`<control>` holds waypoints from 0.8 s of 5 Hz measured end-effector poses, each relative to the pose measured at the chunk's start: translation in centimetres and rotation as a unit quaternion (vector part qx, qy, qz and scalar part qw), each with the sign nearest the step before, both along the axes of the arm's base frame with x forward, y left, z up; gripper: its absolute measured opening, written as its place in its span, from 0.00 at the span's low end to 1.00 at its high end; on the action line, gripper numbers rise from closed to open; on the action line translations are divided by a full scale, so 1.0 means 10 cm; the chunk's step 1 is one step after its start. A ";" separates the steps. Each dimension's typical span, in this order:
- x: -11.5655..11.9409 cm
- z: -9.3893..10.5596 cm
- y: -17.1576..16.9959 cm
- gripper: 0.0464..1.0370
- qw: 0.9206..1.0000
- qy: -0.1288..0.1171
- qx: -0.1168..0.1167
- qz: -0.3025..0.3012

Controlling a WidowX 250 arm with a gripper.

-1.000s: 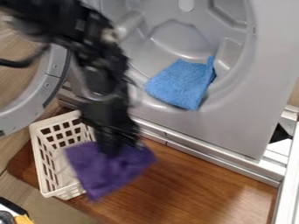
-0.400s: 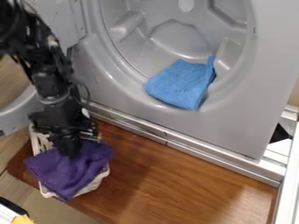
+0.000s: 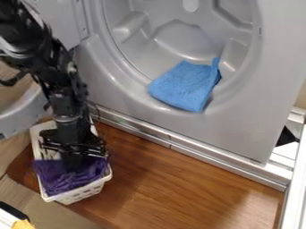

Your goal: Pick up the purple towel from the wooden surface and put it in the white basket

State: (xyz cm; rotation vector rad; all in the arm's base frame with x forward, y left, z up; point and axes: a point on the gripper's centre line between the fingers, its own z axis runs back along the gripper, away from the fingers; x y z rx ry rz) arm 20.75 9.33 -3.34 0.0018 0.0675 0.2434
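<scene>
The black gripper (image 3: 74, 164) points down into the white basket (image 3: 90, 190) at the lower left, its tip against the purple cloth (image 3: 58, 180). That cloth lies bunched inside the basket's front part, below the rim. Whether the gripper still pinches the cloth cannot be made out. A blue cloth (image 3: 185, 86) rests on the lower lip of the grey drum opening, its upper right corner sticking up.
The grey machine front (image 3: 239, 129) rises behind a metal rail (image 3: 197, 155). Its round door (image 3: 21, 114) stands swung out at the left, behind the arm. Brown wooden board (image 3: 179, 192) extends right of the basket.
The gripper went left with the purple cloth to above the basket, then lower into it. The cloth, earlier draped over the rim, now sits inside. The blue cloth kept its place.
</scene>
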 end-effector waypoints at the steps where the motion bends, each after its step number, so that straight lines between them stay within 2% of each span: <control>1: 0.07 -0.01 -0.04 0.21 1.000 0.009 -0.001 -0.013; 2: 0.13 0.01 -0.10 0.48 1.000 0.004 -0.008 -0.016; 3: 0.17 0.04 -0.18 0.79 1.000 0.011 -0.013 -0.026; 4: 0.20 0.12 -0.23 0.97 0.999 0.012 -0.016 -0.032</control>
